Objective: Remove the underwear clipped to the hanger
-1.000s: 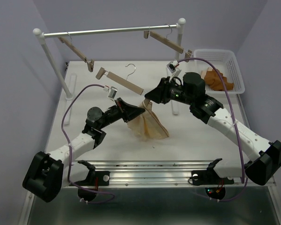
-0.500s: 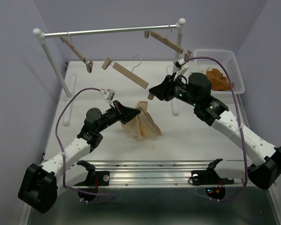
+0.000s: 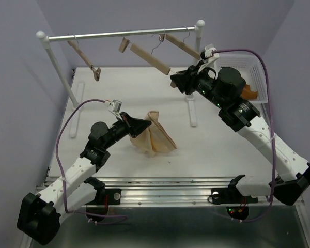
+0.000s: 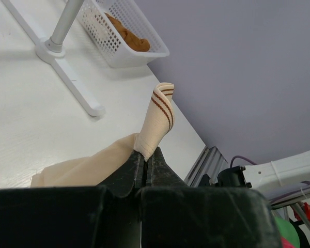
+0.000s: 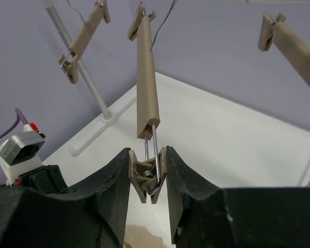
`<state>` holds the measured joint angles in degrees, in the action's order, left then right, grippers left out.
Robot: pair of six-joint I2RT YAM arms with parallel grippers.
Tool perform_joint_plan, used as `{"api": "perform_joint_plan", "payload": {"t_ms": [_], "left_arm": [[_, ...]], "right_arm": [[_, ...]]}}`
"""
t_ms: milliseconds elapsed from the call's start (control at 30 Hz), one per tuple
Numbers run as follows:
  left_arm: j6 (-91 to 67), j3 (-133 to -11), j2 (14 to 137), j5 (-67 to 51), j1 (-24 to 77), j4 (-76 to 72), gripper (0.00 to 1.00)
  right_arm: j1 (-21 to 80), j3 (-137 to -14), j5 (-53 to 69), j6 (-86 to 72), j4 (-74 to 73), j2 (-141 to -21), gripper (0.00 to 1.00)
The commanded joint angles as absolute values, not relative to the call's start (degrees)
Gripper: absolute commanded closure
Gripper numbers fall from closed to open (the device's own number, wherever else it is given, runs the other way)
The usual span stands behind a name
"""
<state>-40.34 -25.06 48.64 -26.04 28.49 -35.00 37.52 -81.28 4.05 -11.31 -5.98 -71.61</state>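
Observation:
The beige underwear (image 3: 156, 137) is free of the hanger, with its lower part bunched on the white table. My left gripper (image 3: 140, 125) is shut on its brown-striped waistband (image 4: 158, 115) and holds that corner up; the fingertips (image 4: 137, 164) pinch the cloth. My right gripper (image 3: 173, 80) is shut on the end clip (image 5: 149, 174) of the light-wood hanger (image 3: 147, 58). It holds the hanger tilted, high up by the rail, with its wire hook (image 3: 157, 43) near the rail. The bar (image 5: 146, 88) rises straight from the jaws.
A white rack with a silver rail (image 3: 124, 34) stands at the back, its foot (image 3: 192, 109) on the table. Two more wooden hangers (image 3: 86, 60) (image 3: 184, 47) hang on the rail. A white basket (image 3: 249, 66) with orange cloth (image 3: 249, 92) sits at the back right.
The underwear has come away from the hanger clip. My right gripper has lifted the hanger up and back to the rail. My left gripper has drawn the underwear slightly left.

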Motion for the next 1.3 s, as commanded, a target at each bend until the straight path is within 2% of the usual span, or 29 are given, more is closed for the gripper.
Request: {"api": "perform_joint_plan", "payload": {"t_ms": [0, 600, 867, 1100, 1133, 1167, 1233, 1267], "left_arm": [[-39.46, -24.61, 46.50, -24.08, 28.48, -34.98, 1.00], [-39.29, -26.19, 46.14, -21.97, 28.48, -32.52, 1.00], [-39.64, -26.19, 44.91, -21.18, 28.56, -31.47, 1.00], [-39.90, -26.19, 44.39, -20.65, 28.56, -30.67, 1.00], [-39.90, -26.28, 44.38, -20.57, 28.48, -30.59, 1.00], [-39.99, -26.37, 44.38, -20.57, 28.56, -30.50, 1.00], [-40.08, -26.54, 44.38, -20.48, 28.56, -30.50, 1.00], [-40.17, -26.72, 44.38, -20.48, 28.48, -30.41, 1.00]], "right_arm": [[37.35, -88.76, -2.01, -3.61, -4.66, -74.18, 0.99], [37.35, -98.35, -12.57, 3.52, -6.41, -83.67, 0.99], [37.35, -98.35, -14.24, 3.69, -6.24, -87.10, 0.99], [38.58, -94.85, -12.84, 3.34, -5.46, -85.52, 0.99], [38.58, -94.31, -12.40, 3.08, -5.10, -85.08, 0.98], [38.58, -93.78, -11.52, 2.55, -4.66, -84.64, 0.85], [38.58, -92.99, -10.11, 2.20, -4.75, -83.24, 0.69], [38.58, -92.81, -8.98, 1.85, -4.92, -82.71, 0.50]]}}
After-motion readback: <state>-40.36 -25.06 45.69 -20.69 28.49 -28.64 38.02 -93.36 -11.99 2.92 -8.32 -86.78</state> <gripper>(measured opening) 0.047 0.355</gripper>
